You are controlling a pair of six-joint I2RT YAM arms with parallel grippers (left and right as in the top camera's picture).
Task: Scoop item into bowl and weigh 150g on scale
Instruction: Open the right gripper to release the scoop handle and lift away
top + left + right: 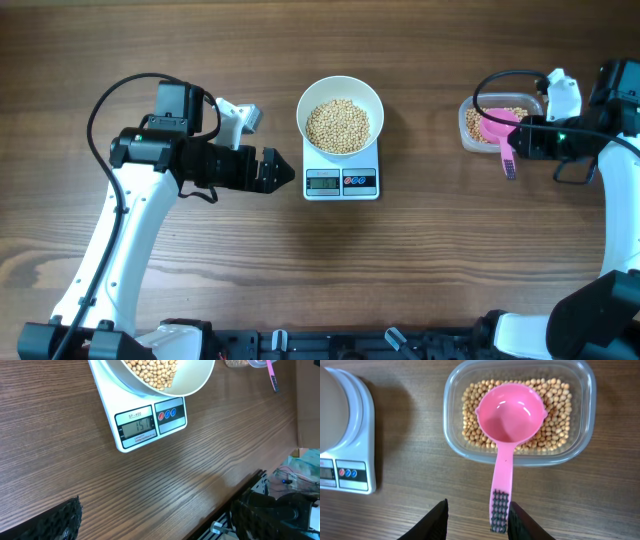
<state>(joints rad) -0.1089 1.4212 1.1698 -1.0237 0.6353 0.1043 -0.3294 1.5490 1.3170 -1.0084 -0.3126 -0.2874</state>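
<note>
Tan round beans [338,125] are being held as a low heap in the white bowl [308,100], roughly a third full. The bowl is being carried upright on the scale [340,182], covering its whole platform and overhanging it. The scale, flat, white and square, is being kept mid-table, front panel facing the near edge. Dark digits are being shown on its grey display [137,427], apparently 151 but blurred, with three buttons [170,413] beside it. More beans [555,420] are being kept in the clear tub [587,405], well right of the scale.
</note>
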